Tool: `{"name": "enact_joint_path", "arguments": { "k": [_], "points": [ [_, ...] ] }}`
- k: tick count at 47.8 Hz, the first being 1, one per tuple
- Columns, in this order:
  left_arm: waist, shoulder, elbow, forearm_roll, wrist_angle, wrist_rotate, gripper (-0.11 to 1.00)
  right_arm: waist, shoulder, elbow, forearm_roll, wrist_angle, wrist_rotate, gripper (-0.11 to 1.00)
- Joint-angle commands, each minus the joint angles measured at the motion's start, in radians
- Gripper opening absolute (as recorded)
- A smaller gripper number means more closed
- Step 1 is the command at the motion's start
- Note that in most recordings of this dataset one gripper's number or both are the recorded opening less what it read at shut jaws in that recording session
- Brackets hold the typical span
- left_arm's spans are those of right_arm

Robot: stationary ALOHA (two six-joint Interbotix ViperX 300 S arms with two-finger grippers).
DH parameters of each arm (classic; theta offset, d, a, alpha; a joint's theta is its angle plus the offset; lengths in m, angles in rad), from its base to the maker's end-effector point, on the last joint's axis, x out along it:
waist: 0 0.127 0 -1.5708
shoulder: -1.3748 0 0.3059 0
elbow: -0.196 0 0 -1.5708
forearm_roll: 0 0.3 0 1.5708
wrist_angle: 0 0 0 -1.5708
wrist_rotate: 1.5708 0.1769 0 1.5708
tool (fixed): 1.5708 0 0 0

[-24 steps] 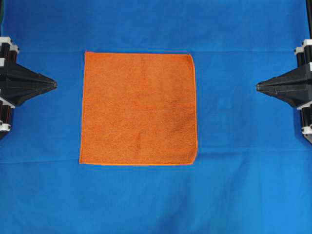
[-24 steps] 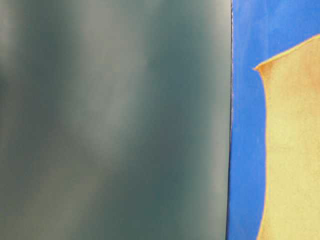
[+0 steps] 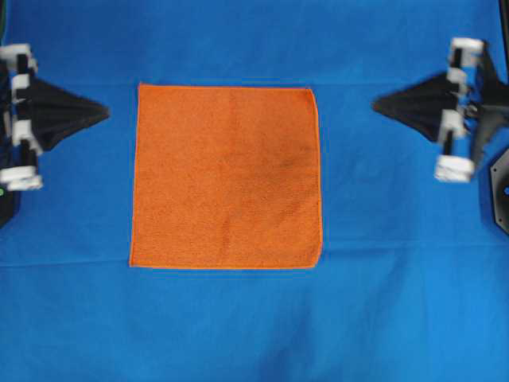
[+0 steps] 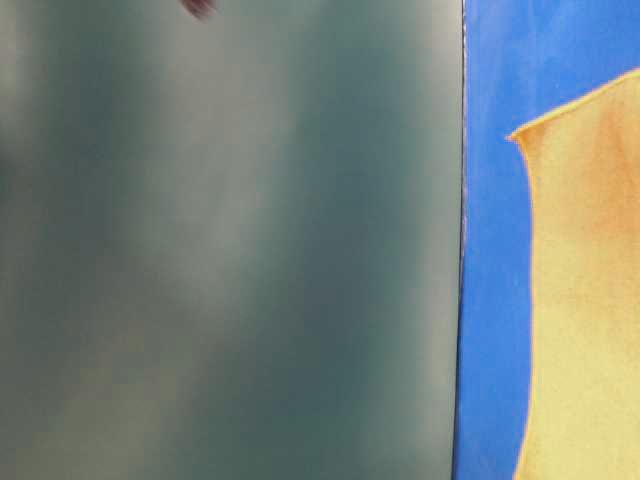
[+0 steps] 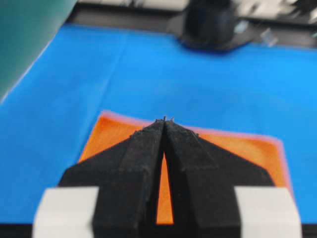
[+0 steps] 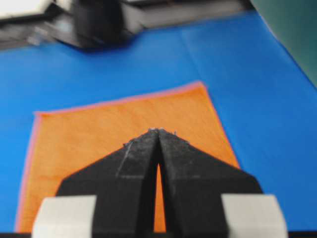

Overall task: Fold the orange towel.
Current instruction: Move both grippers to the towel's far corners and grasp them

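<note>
The orange towel [image 3: 227, 177] lies flat and unfolded on the blue cloth, a near-square seen whole in the overhead view. One side of it [image 4: 585, 300] shows at the right of the table-level view. My left gripper [image 3: 107, 112] hangs left of the towel, tips together, holding nothing. My right gripper [image 3: 375, 103] is to the towel's right, also shut and empty. In the left wrist view the shut gripper [image 5: 165, 119] points over the towel [image 5: 114, 134]. In the right wrist view the shut gripper [image 6: 157, 130] points across the towel [image 6: 99, 134].
A large blue cloth [image 3: 238, 326] covers the table. A dark green panel [image 4: 230, 250] fills the left of the table-level view. The other arm's black base [image 5: 210, 25] stands at the far edge in the left wrist view.
Both grippers have moved inward toward the towel and toward the far side of the table, the right one further. Both stay shut. The towel has not moved.
</note>
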Motion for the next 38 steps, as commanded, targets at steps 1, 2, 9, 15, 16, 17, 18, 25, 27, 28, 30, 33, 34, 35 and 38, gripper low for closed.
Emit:
{"name": "enact_joint_path", "arguments": {
  "k": [1, 2, 9, 15, 16, 17, 18, 25, 27, 28, 30, 33, 34, 35, 38],
  "points": [
    [0.041, 0.052, -0.017, -0.002, -0.002, -0.002, 0.0, -0.044, 0.083, -0.044, 0.005, 0.002, 0.008, 0.0],
    [0.058, 0.071, -0.015, -0.003, -0.005, -0.002, 0.0, -0.052, 0.104, -0.051, 0.005, 0.003, 0.009, 0.0],
    [0.126, 0.186, -0.003, -0.003, -0.038, -0.002, 0.11, -0.101, 0.264, -0.11, 0.005, 0.048, 0.009, 0.01],
    [0.17, 0.298, 0.009, -0.011, -0.112, -0.008, 0.46, -0.147, 0.41, -0.152, 0.003, 0.052, 0.009, 0.27],
    [0.178, 0.319, 0.011, -0.011, -0.127, -0.011, 0.52, -0.153, 0.431, -0.156, 0.005, 0.049, 0.009, 0.33],
    [0.184, 0.342, 0.014, -0.009, -0.144, -0.015, 0.59, -0.158, 0.453, -0.163, 0.005, 0.049, 0.009, 0.39],
    [0.192, 0.365, 0.015, -0.011, -0.16, -0.02, 0.65, -0.163, 0.476, -0.167, 0.005, 0.048, 0.009, 0.45],
    [0.23, 0.541, 0.021, -0.009, -0.275, -0.026, 0.84, -0.179, 0.601, -0.204, 0.003, 0.025, 0.009, 0.51],
    [0.239, 0.586, 0.018, -0.009, -0.298, -0.026, 0.82, -0.184, 0.626, -0.21, 0.005, 0.017, 0.009, 0.49],
    [0.247, 0.62, 0.014, -0.011, -0.308, -0.028, 0.82, -0.187, 0.64, -0.213, 0.005, 0.011, 0.009, 0.48],
    [0.256, 0.663, 0.008, -0.009, -0.324, -0.026, 0.81, -0.193, 0.661, -0.215, 0.003, 0.0, 0.009, 0.48],
    [0.272, 0.719, -0.003, -0.009, -0.337, -0.026, 0.8, -0.201, 0.692, -0.216, 0.005, -0.021, 0.009, 0.48],
    [0.276, 0.738, -0.006, -0.011, -0.339, -0.026, 0.8, -0.206, 0.709, -0.216, 0.005, -0.032, 0.009, 0.48],
    [0.281, 0.753, -0.009, -0.009, -0.342, -0.028, 0.8, -0.207, 0.718, -0.218, 0.003, -0.038, 0.009, 0.48],
    [0.296, 0.795, -0.018, -0.009, -0.345, -0.026, 0.8, -0.213, 0.744, -0.216, 0.005, -0.057, 0.009, 0.48]
  ]
}}
